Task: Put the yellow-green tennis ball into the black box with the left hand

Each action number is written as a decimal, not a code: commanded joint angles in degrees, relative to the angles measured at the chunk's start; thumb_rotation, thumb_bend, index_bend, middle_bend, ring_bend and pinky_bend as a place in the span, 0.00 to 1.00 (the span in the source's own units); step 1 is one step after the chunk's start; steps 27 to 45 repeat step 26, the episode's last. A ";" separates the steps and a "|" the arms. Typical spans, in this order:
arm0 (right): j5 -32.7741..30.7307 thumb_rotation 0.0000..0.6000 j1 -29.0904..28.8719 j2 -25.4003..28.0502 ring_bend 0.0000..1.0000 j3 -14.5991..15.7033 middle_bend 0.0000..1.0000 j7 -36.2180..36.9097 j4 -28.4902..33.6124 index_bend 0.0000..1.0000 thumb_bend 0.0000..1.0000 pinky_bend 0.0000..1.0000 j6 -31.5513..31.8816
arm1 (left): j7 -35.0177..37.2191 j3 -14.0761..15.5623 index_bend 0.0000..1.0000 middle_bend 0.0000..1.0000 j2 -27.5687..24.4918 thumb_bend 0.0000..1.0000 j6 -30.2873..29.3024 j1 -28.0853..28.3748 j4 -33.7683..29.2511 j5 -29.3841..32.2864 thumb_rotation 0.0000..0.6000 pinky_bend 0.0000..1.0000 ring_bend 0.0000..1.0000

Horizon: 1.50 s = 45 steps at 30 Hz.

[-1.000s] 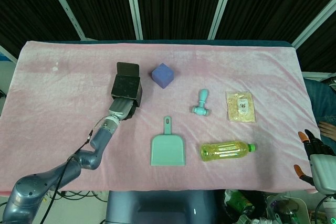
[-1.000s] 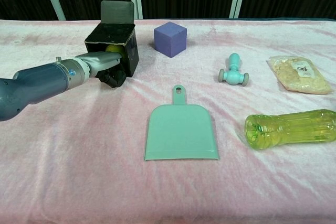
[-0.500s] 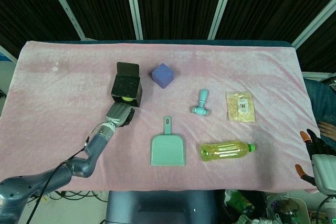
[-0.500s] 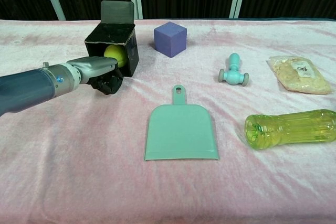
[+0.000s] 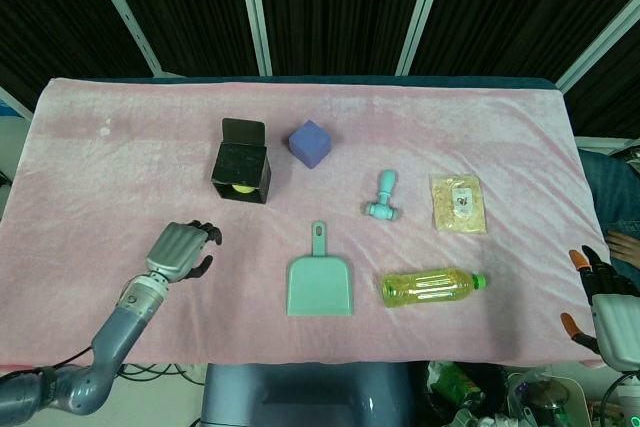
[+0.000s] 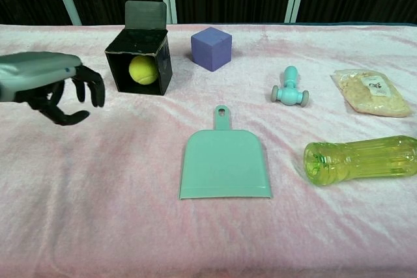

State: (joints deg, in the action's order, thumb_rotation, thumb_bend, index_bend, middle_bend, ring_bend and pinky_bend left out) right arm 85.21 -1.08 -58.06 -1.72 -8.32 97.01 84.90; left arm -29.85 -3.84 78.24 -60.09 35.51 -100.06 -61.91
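chest view: tennis ball fully visible inside black box | left hand released, empty | right hand unclear

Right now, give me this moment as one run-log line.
tennis ball: inside black box | left hand: empty, clear of box | right hand: idle at table edge

Fuzzy felt tennis ball sits inside a matt black box on a soft, napped pink cloth; nearby bottle is glossy plastic.
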 commanded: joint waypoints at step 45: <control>0.52 1.00 -0.26 -0.32 0.15 -0.54 0.04 -0.69 0.00 0.07 0.19 0.25 0.78 | 25.50 10.89 0.15 0.03 -20.58 0.18 -30.45 -28.04 -2.97 -22.61 1.00 0.00 0.00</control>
